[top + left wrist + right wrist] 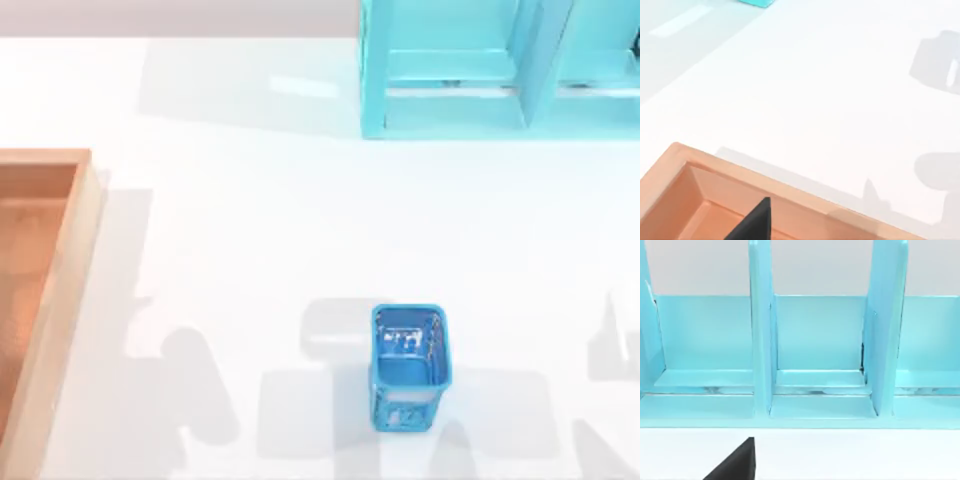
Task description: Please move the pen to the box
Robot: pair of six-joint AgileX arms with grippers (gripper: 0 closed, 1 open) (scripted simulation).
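wooden box (60, 300) sits left, blue basket (408, 365) mid-table; gripper states unclear.

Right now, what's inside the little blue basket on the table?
Looking down into the blue mesh basket from the top view, only its shiny blue floor and walls with pale glints show. No pen can be made out in it; the near wall hides the strip of floor behind it.

No readable text, label, brand, number or sign on anything in view.
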